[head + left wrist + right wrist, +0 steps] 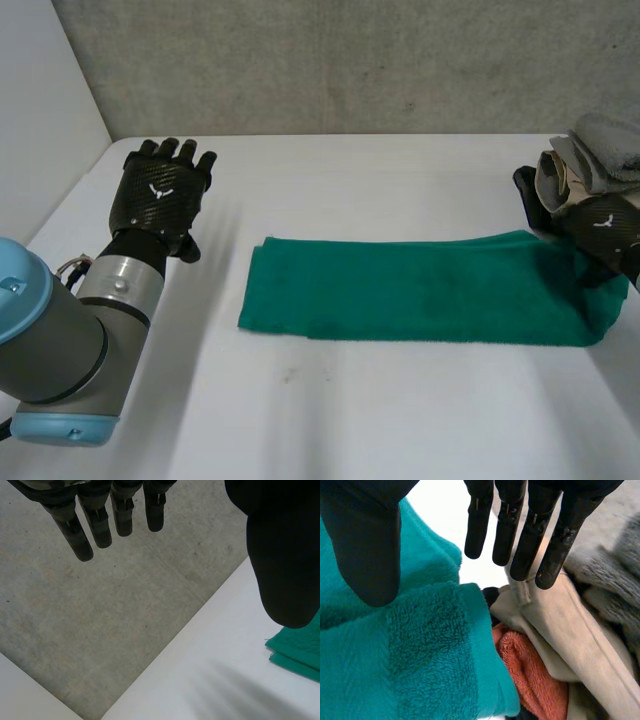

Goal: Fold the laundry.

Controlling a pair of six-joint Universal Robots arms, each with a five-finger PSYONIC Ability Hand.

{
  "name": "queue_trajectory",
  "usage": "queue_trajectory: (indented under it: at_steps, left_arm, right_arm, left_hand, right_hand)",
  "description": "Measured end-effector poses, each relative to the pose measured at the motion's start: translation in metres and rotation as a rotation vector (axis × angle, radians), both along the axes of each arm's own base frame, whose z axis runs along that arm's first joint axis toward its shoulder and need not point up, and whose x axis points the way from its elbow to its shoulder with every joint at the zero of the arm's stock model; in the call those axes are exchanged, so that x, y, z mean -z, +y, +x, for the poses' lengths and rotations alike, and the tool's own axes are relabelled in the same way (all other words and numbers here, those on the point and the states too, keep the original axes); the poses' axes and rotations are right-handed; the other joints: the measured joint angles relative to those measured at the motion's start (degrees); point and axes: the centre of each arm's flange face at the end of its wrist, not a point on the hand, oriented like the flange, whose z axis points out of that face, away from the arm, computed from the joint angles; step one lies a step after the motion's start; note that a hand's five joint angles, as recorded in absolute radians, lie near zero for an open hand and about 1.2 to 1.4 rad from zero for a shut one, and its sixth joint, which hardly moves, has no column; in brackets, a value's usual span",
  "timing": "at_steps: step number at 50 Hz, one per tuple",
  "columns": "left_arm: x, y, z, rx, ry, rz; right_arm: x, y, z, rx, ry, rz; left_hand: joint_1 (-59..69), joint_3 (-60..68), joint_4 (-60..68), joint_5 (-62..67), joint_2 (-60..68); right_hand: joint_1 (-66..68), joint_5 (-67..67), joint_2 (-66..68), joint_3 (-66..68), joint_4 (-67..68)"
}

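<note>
1. Right hand (603,228) sits at the right end of the green towel (410,290). Its fingers are straight and spread from the thumb, and they pinch nothing. In its wrist view the towel's thick layered end lies under the palm and thumb.
2. That towel lies on the white table (380,420) as a long band, at least doubled. Its long axis runs across the table from one arm's side to the other. The right end rises a little against the right hand, while the rest lies flat.
3. The next fold is probably end to end across that axis. The right hand is already on its end and looks the nearer one to lift it and carry it over towards the left.
4. Left hand (160,190) hangs with straight, relaxed fingers and holds nothing. It is off the towel's left end, with bare table between them. In its wrist view the towel's layered corner shows just past the thumb.
5. A pile of other laundry (600,150) lies at the right hand's fingertips. It holds a beige cloth (570,625), an orange cloth (530,665) and a grey cloth (615,575), and it crowds against the towel's end. A closing grasp could catch the beige cloth along with the towel.
</note>
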Motion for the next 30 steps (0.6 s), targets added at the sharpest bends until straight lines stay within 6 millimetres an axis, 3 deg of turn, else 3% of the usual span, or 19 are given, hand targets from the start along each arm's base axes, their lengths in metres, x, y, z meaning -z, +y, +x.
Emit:
queue_trajectory:
  at_steps: [7,30]
  left_arm:
    - [0.0,0.0,0.0,-0.001,-0.002,0.001]
    - [0.003,0.001,0.001,-0.003,-0.005,0.008]
  right_arm:
    - [0.015,-0.005,-0.001,-0.109,0.186,0.017]
    - [0.025,-0.022,-0.018,-0.16,0.313,0.009]
  left_hand:
    - [0.0,0.0,0.0,0.0,0.0]
    - [0.0,0.0,0.0,0.0,0.0]
  right_hand:
    - [0.0,0.0,0.0,0.0,0.0]
    - [0.0,0.0,0.0,0.0,0.0]
